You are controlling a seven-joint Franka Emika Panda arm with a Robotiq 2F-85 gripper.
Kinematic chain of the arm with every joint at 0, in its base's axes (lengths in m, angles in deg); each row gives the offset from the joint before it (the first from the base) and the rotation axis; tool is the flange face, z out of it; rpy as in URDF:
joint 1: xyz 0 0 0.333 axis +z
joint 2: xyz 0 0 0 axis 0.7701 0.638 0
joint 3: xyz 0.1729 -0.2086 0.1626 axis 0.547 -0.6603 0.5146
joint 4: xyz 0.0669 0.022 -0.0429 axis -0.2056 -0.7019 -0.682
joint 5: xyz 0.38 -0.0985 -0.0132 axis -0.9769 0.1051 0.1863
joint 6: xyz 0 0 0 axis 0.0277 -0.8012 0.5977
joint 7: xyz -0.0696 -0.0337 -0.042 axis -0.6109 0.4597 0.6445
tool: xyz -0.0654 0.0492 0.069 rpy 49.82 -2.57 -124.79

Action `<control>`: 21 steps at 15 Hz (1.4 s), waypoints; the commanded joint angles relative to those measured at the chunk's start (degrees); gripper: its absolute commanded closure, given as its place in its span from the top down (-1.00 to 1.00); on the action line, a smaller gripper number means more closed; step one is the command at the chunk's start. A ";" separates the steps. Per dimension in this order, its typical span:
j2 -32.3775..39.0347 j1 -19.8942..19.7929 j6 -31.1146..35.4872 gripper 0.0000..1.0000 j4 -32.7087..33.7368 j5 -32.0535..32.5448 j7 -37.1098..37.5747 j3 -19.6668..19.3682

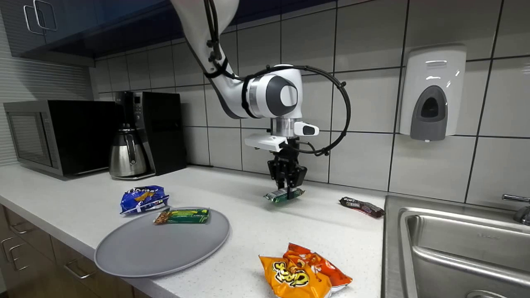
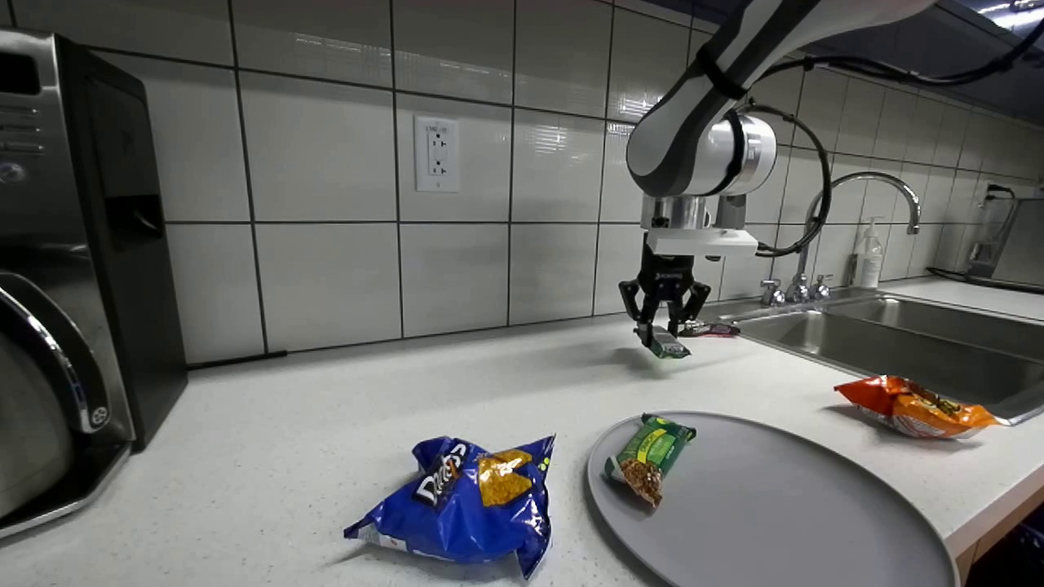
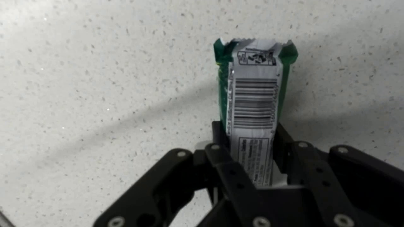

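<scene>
pincer (image 3: 250,134) — partly closed, gripping crimp-ended green-wrapped bar (image 3: 255,102); plate (image 1: 153,252) — round, matte grey; speckled counter (image 3: 94,63)

In an exterior view, one bar (image 1: 182,215) is lying on the plate (image 1: 153,252), Doritos (image 1: 143,198) sitting behind, Cheetos (image 1: 306,273) right. A held bar (image 1: 276,195) is hanging in the gripper (image 1: 285,193) above the counter (image 1: 244,244), a third bar (image 1: 362,206) lying beside the sink (image 1: 392,248).

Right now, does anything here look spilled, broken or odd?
Nothing looks spilled or broken. The gray plate appears to jut past the front edge of the counter, which looks precarious. Also, the snack bar in the gripper looks flipped: its barcode faces up, while the other bar lies front up on the plate.
</scene>
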 commanded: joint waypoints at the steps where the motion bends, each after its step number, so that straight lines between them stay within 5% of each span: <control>1: -6.71 1.38 -0.51 -0.72 -7.26 -0.94 4.05 -0.33; 9: -16.42 3.94 0.17 -0.72 -19.16 -1.47 11.06 0.11; 21: -25.44 8.80 1.16 -0.72 -32.35 -0.27 31.52 2.44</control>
